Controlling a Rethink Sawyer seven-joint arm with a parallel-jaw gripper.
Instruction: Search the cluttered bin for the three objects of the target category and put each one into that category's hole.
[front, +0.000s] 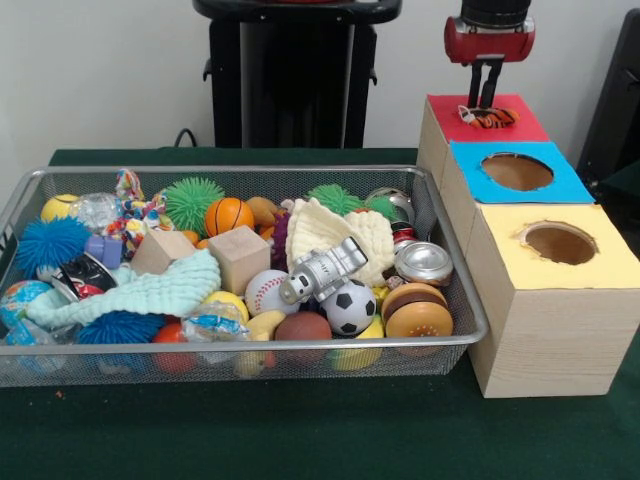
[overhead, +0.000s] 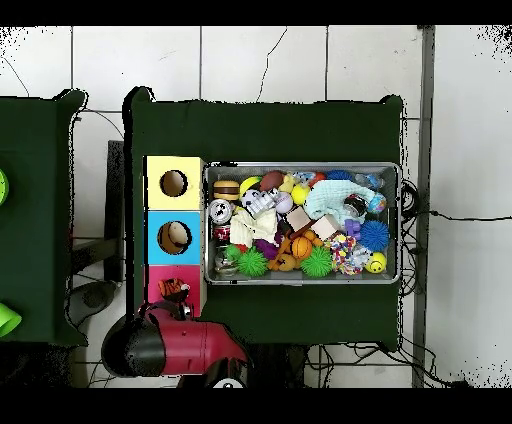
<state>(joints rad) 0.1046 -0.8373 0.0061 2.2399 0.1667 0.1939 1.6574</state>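
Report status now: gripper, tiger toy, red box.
Gripper down over red box, shut. Orange tiger-striped toy sits on the red top at the fingertips. Wire-mesh bin full of clutter. Nothing blocking.

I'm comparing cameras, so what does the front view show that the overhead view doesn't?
Only the front view clearly shows the boxes' wooden side walls and the gripper above the tiger-striped toy on the red box.

Only the overhead view shows something pale inside the blue box's hole and the floor tiles around the table.

Both show the cluttered bin and the three coloured box tops.
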